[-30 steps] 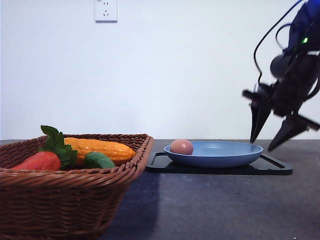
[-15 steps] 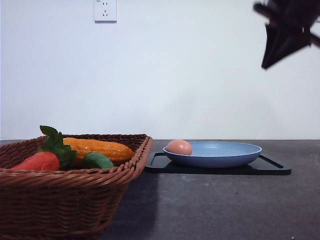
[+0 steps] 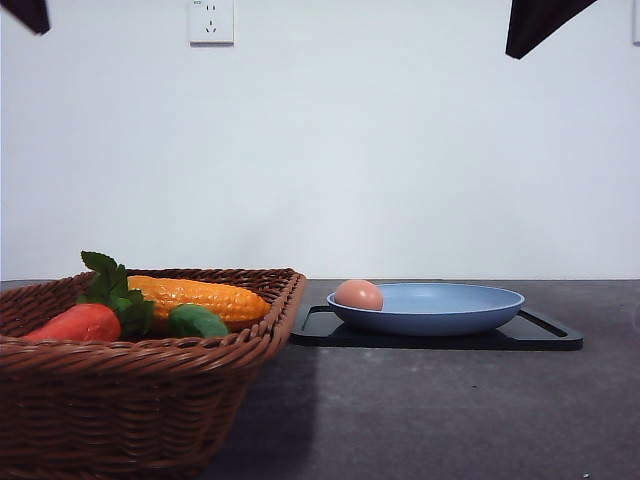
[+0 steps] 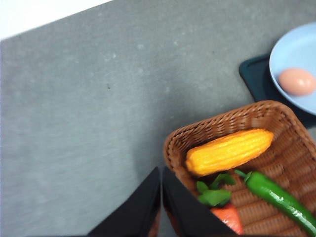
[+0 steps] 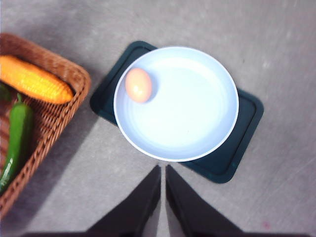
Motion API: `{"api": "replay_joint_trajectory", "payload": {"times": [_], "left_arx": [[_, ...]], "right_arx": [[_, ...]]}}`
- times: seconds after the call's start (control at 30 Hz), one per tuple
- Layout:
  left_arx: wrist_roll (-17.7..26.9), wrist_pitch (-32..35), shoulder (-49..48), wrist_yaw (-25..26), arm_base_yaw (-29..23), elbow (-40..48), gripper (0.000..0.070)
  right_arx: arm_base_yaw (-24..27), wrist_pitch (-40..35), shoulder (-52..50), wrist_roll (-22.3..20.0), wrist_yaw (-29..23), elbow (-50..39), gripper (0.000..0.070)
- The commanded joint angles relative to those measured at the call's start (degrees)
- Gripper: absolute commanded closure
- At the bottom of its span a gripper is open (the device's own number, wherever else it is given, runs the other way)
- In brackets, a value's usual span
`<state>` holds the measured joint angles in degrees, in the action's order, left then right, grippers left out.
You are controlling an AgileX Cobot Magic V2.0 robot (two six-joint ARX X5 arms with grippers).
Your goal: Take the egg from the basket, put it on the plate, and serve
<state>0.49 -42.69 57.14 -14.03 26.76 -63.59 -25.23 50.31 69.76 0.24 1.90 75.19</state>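
1. Below my right fingers (image 5: 163,197), pressed together and empty, the egg (image 5: 138,84) lies at about ten o'clock on the plate (image 5: 217,133), its long axis toward twelve.
2. My left fingers (image 4: 161,197), likewise closed on nothing, hang over the basket (image 4: 170,148) rim, farther off.
3. A second ago my right arm hung low beside the plate, fingers spread; now it is raised high.

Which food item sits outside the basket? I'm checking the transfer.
The egg: it lies on the light-blue plate, near the rim on the basket side. The corn, green vegetable and red one lie in the basket.
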Motion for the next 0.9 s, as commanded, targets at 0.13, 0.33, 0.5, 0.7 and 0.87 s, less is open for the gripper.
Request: {"api": "replay_joint_trajectory", "payload": {"times": [0.13, 0.33, 0.5, 0.7, 0.87], "left_arx": [[-2.5, 10.3, -8.7, 3.6, 0.0, 12.4, 0.0700], [-7.1, 18.7, -21.7, 3.6, 0.7, 25.9, 0.0700], [-9.0, 18.1, -31.2, 3.6, 0.7, 31.7, 0.0700], [-11.5, 17.1, -34.9, 3.5, 0.7, 31.9, 0.0700], [-11.5, 17.0, -34.7, 3.5, 0.7, 31.8, 0.0700]], "right_arx": [[-5.2, -15.4, -11.3, 1.2, -6.8, -17.2, 0.0700], [-6.9, -32.1, -22.8, 3.5, -7.2, -34.5, 0.0700], [-6.9, -42.8, -27.4, 4.4, -7.3, -44.1, 0.0700], [-6.9, -44.3, -27.5, 5.5, -7.6, -45.6, 0.0700], [-6.9, -44.3, -27.6, 5.5, -8.1, -45.6, 0.0700]]}}
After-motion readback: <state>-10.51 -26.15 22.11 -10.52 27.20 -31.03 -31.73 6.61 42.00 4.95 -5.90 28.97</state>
